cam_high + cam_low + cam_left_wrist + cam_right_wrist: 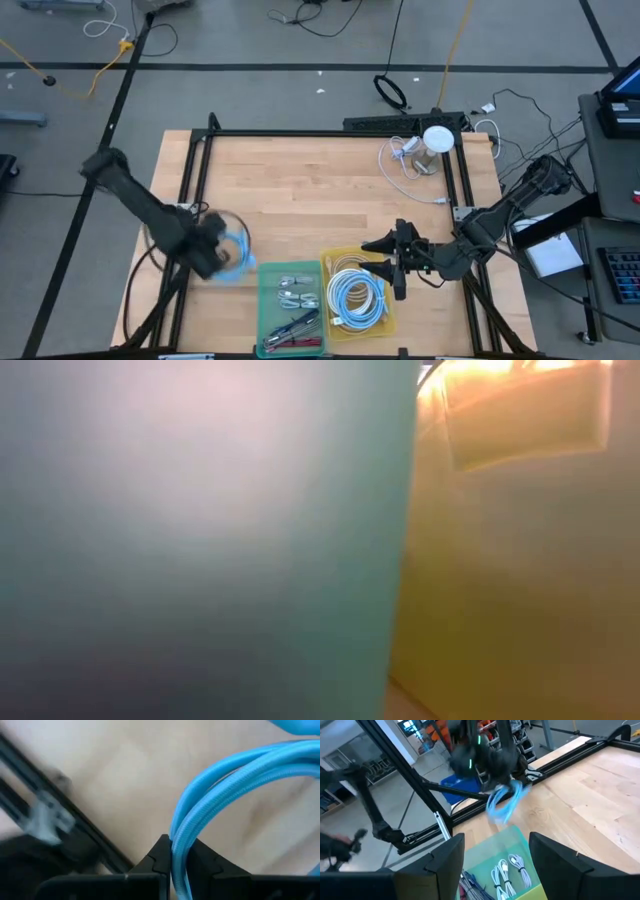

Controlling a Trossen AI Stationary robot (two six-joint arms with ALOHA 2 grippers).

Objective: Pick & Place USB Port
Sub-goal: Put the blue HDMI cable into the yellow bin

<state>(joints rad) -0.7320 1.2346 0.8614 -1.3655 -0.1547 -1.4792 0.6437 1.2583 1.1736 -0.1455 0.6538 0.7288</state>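
Observation:
A light-blue braided USB cable coil (238,256) hangs at my left gripper (220,254), near the table's left near corner, just left of the green bin (268,300). The left gripper is shut on it. The right wrist view shows the blue cable (504,803) dangling blurred under that gripper. My right gripper (388,266) is open, level over the right edge of the yellow bin (388,318), touching nothing. Its fingers (451,862) frame the green bin (512,840) and the white cables (512,870) in it. My left gripper (177,847) pinches two side-by-side strands of the blue coil (181,832) between its two fingers (159,855). The strands run along the gap and arc away beyond the fingertips. The coil hangs below the gripper; whether its lower end touches the table does not show.
The green bin also holds a red-handled tool (295,335). A white-and-blue cable coil (355,293) lies in the yellow bin. A white round object (438,140) with a loose white cable (400,165) sits at the far right. The bin walls (200,540) block the low view.

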